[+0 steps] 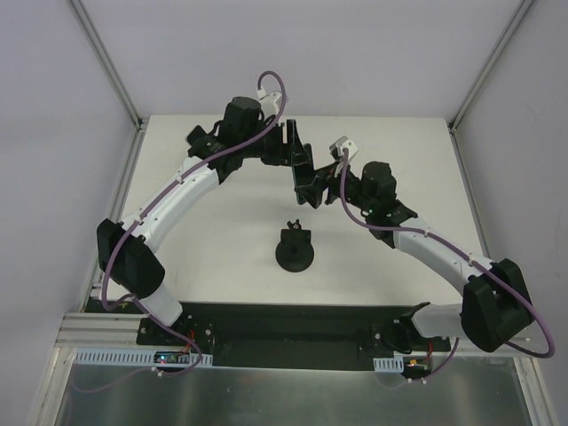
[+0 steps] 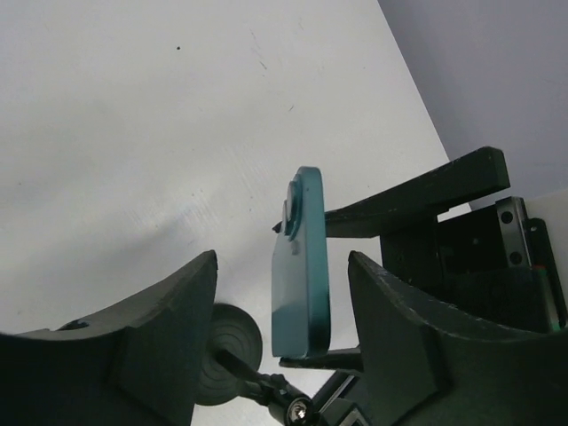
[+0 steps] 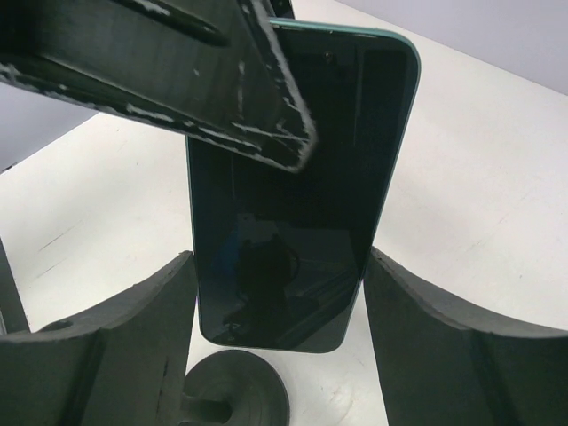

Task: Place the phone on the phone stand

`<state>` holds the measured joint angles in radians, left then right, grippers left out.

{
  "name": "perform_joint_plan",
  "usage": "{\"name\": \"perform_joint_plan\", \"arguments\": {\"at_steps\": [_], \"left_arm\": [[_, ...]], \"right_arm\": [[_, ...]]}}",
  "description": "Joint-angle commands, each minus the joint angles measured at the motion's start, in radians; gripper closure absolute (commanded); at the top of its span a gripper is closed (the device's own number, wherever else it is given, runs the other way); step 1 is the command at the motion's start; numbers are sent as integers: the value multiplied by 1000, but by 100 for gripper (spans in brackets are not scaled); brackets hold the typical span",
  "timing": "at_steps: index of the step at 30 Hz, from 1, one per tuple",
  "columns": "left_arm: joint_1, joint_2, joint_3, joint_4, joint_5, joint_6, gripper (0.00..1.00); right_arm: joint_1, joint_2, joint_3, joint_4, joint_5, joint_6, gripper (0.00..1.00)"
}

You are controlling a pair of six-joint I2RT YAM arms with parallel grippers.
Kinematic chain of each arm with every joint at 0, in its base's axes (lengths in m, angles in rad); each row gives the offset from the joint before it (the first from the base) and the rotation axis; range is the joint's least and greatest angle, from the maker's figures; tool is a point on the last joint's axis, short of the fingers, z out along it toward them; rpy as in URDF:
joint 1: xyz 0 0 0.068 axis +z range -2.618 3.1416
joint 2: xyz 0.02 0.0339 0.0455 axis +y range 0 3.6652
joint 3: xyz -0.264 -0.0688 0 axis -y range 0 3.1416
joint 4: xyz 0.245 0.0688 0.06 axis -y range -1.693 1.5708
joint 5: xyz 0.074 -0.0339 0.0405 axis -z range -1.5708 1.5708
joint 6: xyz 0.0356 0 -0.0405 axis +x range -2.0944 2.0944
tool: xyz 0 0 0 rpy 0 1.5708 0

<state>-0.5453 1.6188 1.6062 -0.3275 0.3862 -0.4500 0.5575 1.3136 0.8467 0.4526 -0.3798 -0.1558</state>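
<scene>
The phone is up in the air above the table, glossy dark face towards the right wrist camera. Its teal back and edge show in the left wrist view. My right gripper is shut on the phone's two long edges. My left gripper is open around the phone's faces, with a gap on each side. One left finger crosses in front of the screen. In the top view both grippers, left and right, meet behind the phone stand, which stands upright on its round base.
The white table ends at grey walls behind and at both sides. A metal frame post runs along the left edge. The stand's base also shows low in the left wrist view.
</scene>
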Motion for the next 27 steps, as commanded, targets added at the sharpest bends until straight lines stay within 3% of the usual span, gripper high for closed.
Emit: {"name": "perform_joint_plan", "arguments": {"at_steps": [1, 8, 12, 14, 17, 18, 21, 23, 27], "left_arm": [[-36, 7, 70, 10, -79, 39, 47], [-51, 26, 75, 10, -87, 37, 69], [-53, 33, 78, 11, -11, 28, 95], [-53, 17, 69, 13, -6, 36, 100], [-53, -43, 47, 7, -45, 59, 100], [-53, -68, 38, 2, -67, 69, 100], [-53, -203, 18, -8, -220, 122, 100], [-53, -323, -20, -10, -325, 151, 100], [-53, -515, -127, -15, -380, 186, 100]], "right_arm": [[18, -53, 17, 106, 44, -39, 99], [27, -51, 22, 90, 64, -47, 100], [35, -57, 29, 75, 62, -57, 100], [39, -66, 37, 48, 64, -65, 99], [39, -82, 55, -14, 77, -67, 47], [41, -88, 61, -32, 112, -65, 25], [41, -116, 152, -240, 256, -41, 9], [41, -128, 230, -409, 341, -16, 7], [41, -180, 268, -572, 374, 13, 3]]}}
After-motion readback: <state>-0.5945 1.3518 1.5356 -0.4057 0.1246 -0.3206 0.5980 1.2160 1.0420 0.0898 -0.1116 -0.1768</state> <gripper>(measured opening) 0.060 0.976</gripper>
